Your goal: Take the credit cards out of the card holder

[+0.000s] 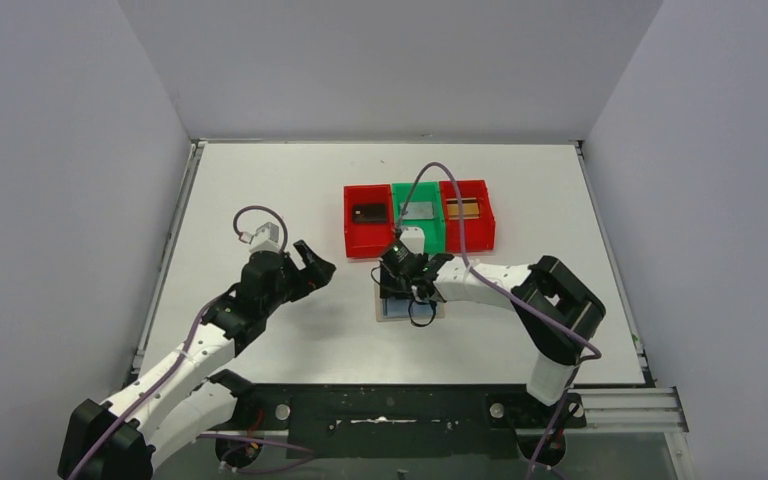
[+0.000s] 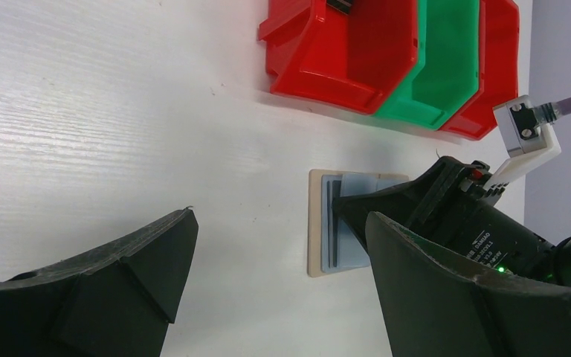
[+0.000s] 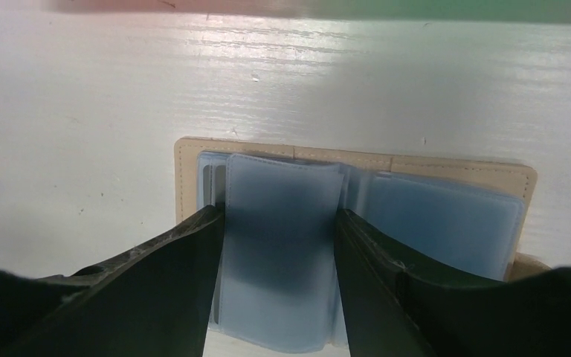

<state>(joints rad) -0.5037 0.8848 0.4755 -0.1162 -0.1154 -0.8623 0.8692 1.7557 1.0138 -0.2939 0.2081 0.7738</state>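
The beige-tan card holder (image 1: 396,314) lies open on the table below the bins, its light blue lining (image 3: 446,216) up. My right gripper (image 3: 279,216) is low over it, its open fingers either side of a raised blue sleeve (image 3: 279,260). A dark strip (image 3: 219,178) shows at the lining's left edge; I cannot tell if it is a card. A dark card (image 1: 368,212), a silver-grey card (image 1: 418,211) and a gold-brown card (image 1: 462,208) lie in the bins. My left gripper (image 1: 315,270) is open and empty, left of the holder (image 2: 317,230).
Three joined bins stand behind the holder: a red one (image 1: 352,232), a green one (image 1: 430,238) and a red one (image 1: 484,225). The right arm's purple cable (image 1: 430,175) arcs over the green bin. White walls close in the table.
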